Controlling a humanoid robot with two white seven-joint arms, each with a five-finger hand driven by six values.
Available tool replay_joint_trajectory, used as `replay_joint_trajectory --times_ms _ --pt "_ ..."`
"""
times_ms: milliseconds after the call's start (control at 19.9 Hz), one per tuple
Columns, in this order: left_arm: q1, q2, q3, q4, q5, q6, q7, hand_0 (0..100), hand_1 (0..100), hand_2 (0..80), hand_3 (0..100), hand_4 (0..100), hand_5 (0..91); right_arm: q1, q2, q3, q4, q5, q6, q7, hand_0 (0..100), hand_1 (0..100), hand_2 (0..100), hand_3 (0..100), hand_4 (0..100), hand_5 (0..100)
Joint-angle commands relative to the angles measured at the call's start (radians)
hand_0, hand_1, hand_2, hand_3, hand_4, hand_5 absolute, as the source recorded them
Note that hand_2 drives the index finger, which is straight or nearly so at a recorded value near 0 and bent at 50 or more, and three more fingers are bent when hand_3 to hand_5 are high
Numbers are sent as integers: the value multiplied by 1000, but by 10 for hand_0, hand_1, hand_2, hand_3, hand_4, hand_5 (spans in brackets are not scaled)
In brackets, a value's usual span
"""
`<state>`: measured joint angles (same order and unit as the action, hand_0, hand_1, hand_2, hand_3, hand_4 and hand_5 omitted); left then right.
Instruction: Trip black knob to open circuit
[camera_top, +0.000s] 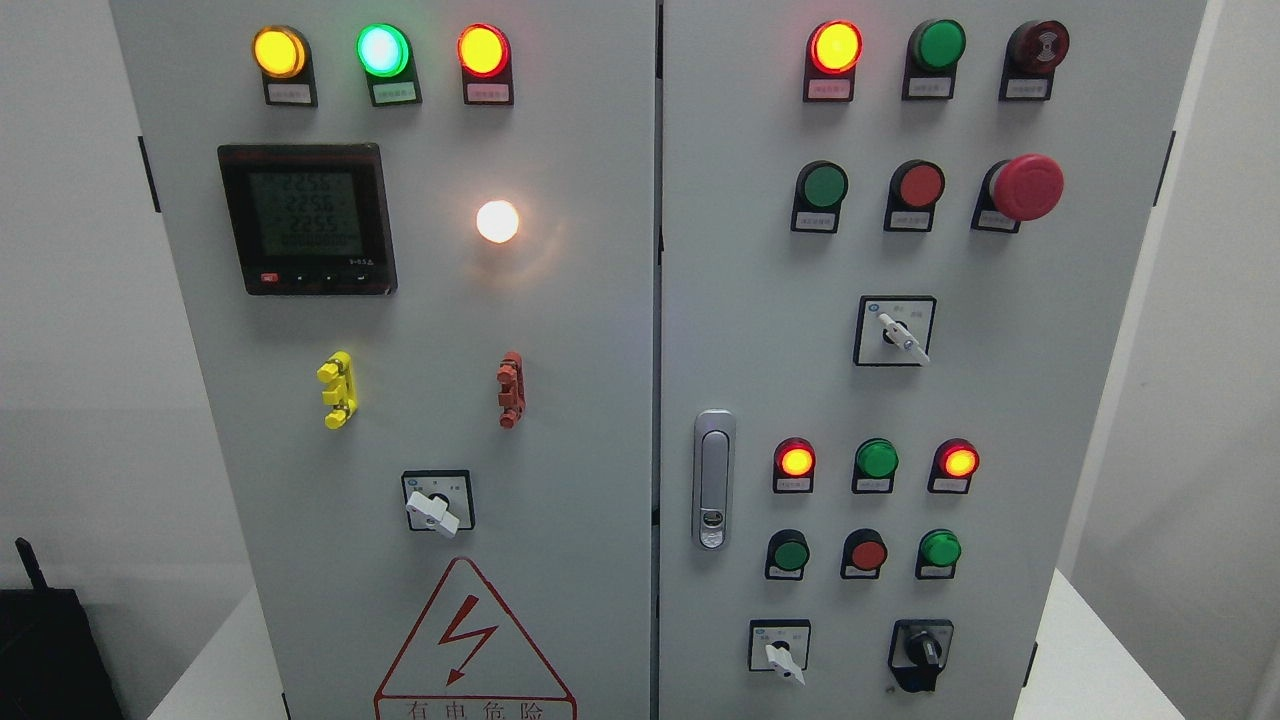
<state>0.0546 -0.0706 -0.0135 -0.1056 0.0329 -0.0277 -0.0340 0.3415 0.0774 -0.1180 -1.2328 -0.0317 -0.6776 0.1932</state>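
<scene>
A grey electrical cabinet with two doors fills the head view. The black knob (922, 654) sits at the lower right of the right door (1000, 400), its pointer standing roughly upright. To its left is a white selector switch (783, 657), turned down to the right. Neither of my hands nor arms shows anywhere in the picture.
The right door carries a red mushroom button (1024, 187), a white selector (902, 336), rows of red and green lamps and buttons, and a silver door handle (713, 479). The left door has a meter display (307, 217), a lit white lamp (497, 221), yellow and red clips, a selector (433, 510).
</scene>
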Motion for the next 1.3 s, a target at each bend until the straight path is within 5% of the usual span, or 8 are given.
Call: replay_joint_trajectory --times_ms 0,451,1253 --pt "-2 -2 1 0 2 -1 0 120 389 0 0 0 0 -1 2 -3 -49 -5 -17 -6 669 661 0 845 771 751" --pt "-2 -2 1 0 2 -1 0 120 389 0 0 0 0 -10 1 9 -188 -5 0 -29 662 647 0 871 810 809" --pt "-4 -2 1 0 2 -1 0 120 389 0 0 0 0 -144 -2 -2 -329 -50 165 -54 733 650 0 905 844 851"
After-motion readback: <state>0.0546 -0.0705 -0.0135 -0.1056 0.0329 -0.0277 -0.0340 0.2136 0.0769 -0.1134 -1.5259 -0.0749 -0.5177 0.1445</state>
